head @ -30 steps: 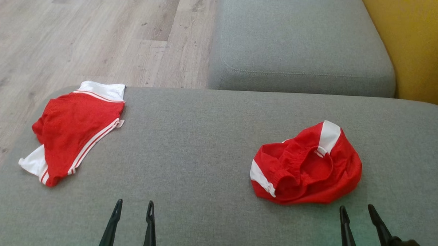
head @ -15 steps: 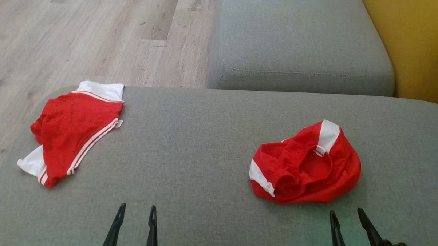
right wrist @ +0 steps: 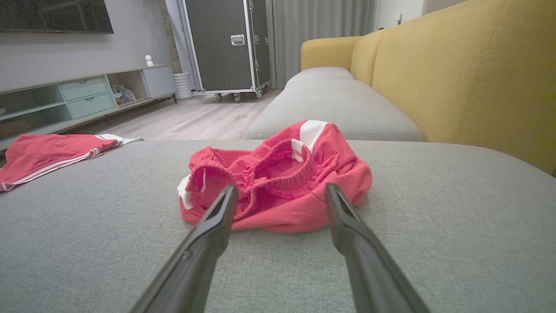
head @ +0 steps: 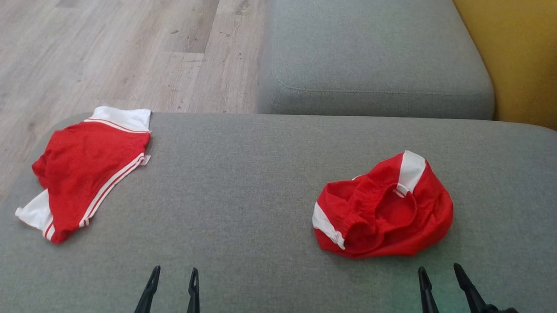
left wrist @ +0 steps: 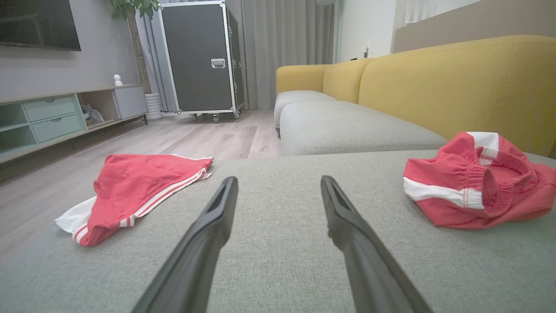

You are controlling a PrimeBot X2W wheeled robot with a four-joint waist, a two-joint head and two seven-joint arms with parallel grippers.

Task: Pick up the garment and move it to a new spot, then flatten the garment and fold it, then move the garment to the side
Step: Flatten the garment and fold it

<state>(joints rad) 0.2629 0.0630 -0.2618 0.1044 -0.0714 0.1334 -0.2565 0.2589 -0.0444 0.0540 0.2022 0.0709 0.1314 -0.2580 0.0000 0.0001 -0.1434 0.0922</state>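
Note:
A crumpled red garment (head: pixel 383 209) with white panels and an elastic waistband lies bunched on the right part of the grey cushion (head: pixel 240 197); the right wrist view has it (right wrist: pixel 278 178) straight ahead. My right gripper (head: pixel 440 272) is open just in front of it, not touching, its fingers (right wrist: pixel 208 234) empty. A second red garment (head: pixel 86 168) with white stripes lies flat at the cushion's far left corner, also in the left wrist view (left wrist: pixel 139 187). My left gripper (head: pixel 175 271) is open over bare cushion, holding nothing.
A second grey seat cushion (head: pixel 374 58) lies beyond, with the yellow sofa back (head: pixel 532 59) on the right. Wooden floor (head: pixel 101 44) drops off past the cushion's far and left edges. A black wheeled case (left wrist: pixel 200 56) and a low cabinet (left wrist: pixel 52 117) stand across the room.
The whole head view has shifted a little, so the camera moved. My right gripper's fingers have barely moved. Both garments lie as before.

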